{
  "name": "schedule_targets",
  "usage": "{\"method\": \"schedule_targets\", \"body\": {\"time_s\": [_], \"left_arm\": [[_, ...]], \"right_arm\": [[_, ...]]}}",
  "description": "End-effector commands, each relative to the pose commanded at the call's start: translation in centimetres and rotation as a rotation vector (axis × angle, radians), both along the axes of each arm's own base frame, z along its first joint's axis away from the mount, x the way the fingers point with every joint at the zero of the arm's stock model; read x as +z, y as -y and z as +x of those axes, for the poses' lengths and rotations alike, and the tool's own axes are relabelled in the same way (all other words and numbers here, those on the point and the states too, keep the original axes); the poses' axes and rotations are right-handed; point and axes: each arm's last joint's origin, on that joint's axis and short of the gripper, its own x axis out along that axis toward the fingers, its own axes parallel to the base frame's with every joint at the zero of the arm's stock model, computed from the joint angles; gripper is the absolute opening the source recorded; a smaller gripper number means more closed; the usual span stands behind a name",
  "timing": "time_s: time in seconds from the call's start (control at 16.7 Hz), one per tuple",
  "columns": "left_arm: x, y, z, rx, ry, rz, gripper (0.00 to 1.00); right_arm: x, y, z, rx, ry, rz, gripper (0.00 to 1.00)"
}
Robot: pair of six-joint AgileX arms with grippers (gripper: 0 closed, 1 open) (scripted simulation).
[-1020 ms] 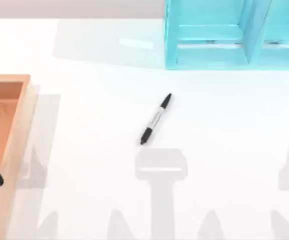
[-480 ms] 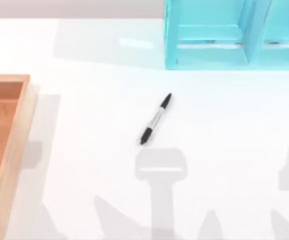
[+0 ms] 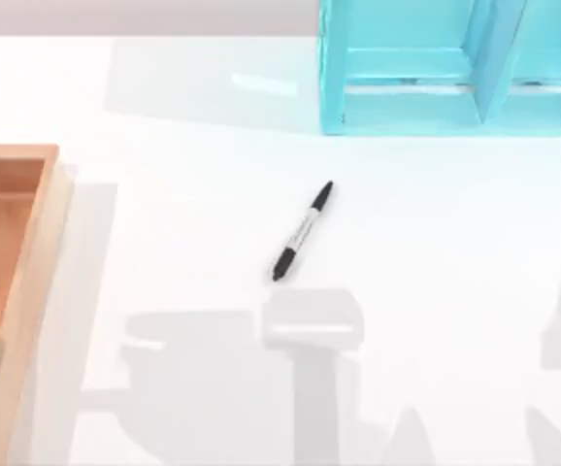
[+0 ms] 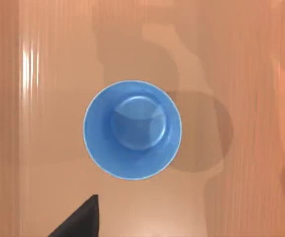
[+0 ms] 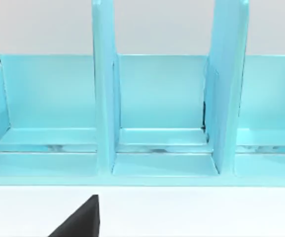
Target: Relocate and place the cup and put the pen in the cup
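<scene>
Left wrist view: end effector (image 4: 78, 219) above upright cup (image 4: 132, 129).

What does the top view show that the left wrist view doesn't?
The top view alone has the pen lying on the white table and the turquoise shelf unit at the far edge. The left wrist view alone has the blue cup, upright and seen from above. Both share the wooden tray, which the cup stands on.

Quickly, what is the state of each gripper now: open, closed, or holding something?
Left gripper: cannot be told; it is above the upright blue cup in the wooden tray.
Right gripper: cannot be told; it faces the turquoise shelf unit.
</scene>
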Motion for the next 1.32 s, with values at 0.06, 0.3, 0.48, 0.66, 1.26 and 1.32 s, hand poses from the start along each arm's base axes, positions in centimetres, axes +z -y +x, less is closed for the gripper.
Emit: {"method": "schedule_targets", "body": {"time_s": [0.06,0.3,0.48,0.66,1.26,1.32], "left_arm": [[-0.2,-0.5,1.2,0.000,-0.062,-0.008,1.00],[-1.4,-1.9,4.9,-0.006,-0.255,-0.042,1.00],[-2.0,-2.4,6.2,-0.014,-0.324,-0.056,1.00],[-2.1,-2.4,6.4,-0.020,-0.333,-0.058,1.00],[-7.4,-2.4,6.8,-0.020,-0.330,-0.057,1.00],[-8.6,-2.5,6.9,-0.020,-0.322,-0.056,1.00]], "right_arm": [[0.0,0.0,0.0,0.000,0.000,0.000,1.00],[0.0,0.0,0.0,0.000,0.000,0.000,1.00],[0.0,0.0,0.0,0.000,0.000,0.000,1.00],[0.0,0.0,0.0,0.000,0.000,0.000,1.00],[0.0,0.0,0.0,0.000,0.000,0.000,1.00],[0.0,0.0,0.0,0.000,0.000,0.000,1.00]]}}
